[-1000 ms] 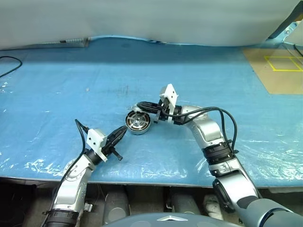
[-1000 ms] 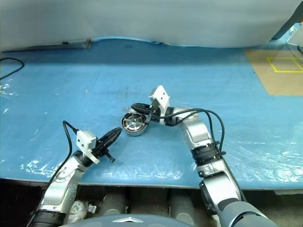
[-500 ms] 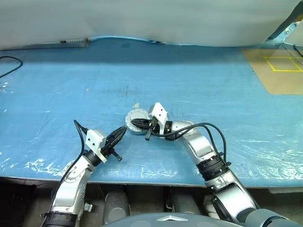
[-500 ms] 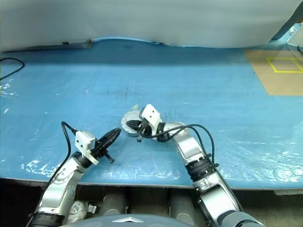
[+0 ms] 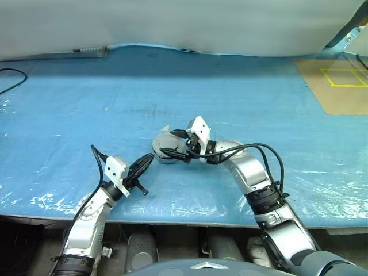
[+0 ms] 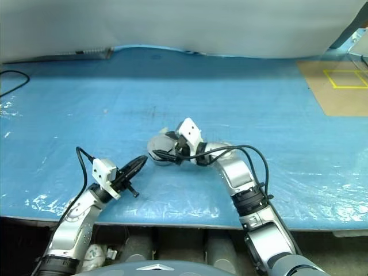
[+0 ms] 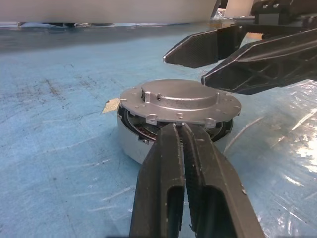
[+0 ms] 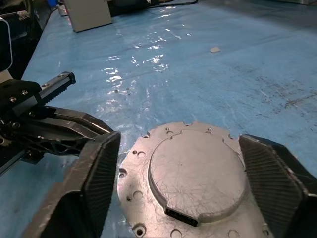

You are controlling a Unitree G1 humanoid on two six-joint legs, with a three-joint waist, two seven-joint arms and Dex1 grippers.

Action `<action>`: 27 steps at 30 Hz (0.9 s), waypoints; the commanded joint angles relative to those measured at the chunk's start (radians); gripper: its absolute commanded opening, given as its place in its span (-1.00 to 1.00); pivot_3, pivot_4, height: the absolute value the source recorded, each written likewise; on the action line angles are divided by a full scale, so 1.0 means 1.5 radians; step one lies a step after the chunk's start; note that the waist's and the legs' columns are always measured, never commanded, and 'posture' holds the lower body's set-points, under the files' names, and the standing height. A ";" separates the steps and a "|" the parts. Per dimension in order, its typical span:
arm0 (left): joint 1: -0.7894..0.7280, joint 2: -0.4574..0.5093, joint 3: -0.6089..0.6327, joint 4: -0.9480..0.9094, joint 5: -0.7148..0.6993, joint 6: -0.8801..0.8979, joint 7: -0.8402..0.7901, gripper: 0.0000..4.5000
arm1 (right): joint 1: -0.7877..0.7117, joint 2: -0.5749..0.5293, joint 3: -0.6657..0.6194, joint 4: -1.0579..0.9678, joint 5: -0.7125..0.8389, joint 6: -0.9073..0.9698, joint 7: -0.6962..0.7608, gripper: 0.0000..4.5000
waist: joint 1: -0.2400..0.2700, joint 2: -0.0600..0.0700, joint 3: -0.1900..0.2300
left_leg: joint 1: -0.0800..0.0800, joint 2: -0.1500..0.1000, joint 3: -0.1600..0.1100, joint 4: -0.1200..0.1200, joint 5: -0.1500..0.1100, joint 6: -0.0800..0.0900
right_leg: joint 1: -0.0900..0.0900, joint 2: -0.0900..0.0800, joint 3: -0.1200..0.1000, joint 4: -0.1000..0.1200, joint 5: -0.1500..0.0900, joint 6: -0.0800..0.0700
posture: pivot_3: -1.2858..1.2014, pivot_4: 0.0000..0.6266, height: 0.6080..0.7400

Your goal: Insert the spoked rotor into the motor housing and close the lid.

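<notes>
The lid point(image 7: 179, 101) sits on top of the motor housing point(image 7: 143, 136), which stands on the blue table cover point(image 5: 241, 86) near the front edge, between the two arms. In the left wrist view the toothed disc rests flat across the housing, though a dark gap with a glimpse of the windings shows under its rim on the near side, so it may not be pressed fully home. The spoked rotor is hidden under the lid and is presumably inside already.

The right gripper point(image 8: 188, 191) has its fingers spread wide, one on each side of the lid and clear of its edge, holding nothing. The left gripper point(image 7: 184, 148) is clenched with its fingers together and empty, its tip just beside the housing wall.

The task looks almost done: the rotor appears to be in and the lid is placed. What seems left is checking or pushing the lid down until it seats all around, then drawing the arms away.
</notes>
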 commanded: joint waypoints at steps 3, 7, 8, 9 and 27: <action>0.001 0.002 0.009 -0.006 -0.008 -0.017 -0.010 -0.93 | -0.022 0.017 0.002 0.024 -0.016 -0.028 -0.028 0.78 | 0.000 0.000 0.000 | 0.000 0.000 0.000 0.000 0.000 0.000 | 0.000 0.000 0.000 0.000 0.000 0.000 | 0.03 -0.52 1.00; 0.000 0.001 0.010 -0.005 -0.008 -0.017 -0.012 -0.93 | -0.023 0.018 0.012 0.054 -0.038 -0.056 -0.033 0.78 | 0.000 0.000 0.000 | 0.000 0.000 0.000 0.000 0.000 0.000 | 0.000 0.000 0.000 0.000 0.000 0.000 | 0.03 -0.52 1.00; 0.000 0.001 0.010 -0.004 -0.008 -0.018 -0.012 -0.93 | -0.023 0.017 0.017 0.059 -0.044 -0.064 -0.034 0.78 | 0.000 0.000 0.000 | 0.000 0.000 0.000 0.000 0.000 0.000 | 0.000 0.000 0.000 0.000 0.000 0.000 | 0.03 -0.52 1.00; 0.001 0.000 0.010 -0.004 -0.008 -0.018 -0.012 -0.93 | -0.023 0.015 0.021 0.063 -0.050 -0.071 -0.034 0.78 | 0.000 0.000 0.000 | 0.000 0.000 0.000 0.000 0.000 0.000 | 0.000 0.000 0.000 0.000 0.000 0.000 | 0.03 -0.52 1.00; 0.008 0.003 0.011 -0.013 -0.007 -0.020 -0.006 -0.93 | -0.016 0.020 0.062 0.102 -0.122 -0.143 -0.054 0.31 | -0.001 0.000 0.000 | 0.001 0.000 0.000 0.000 0.000 0.000 | 0.001 0.000 0.000 0.000 0.000 0.000 | 0.03 -0.52 1.00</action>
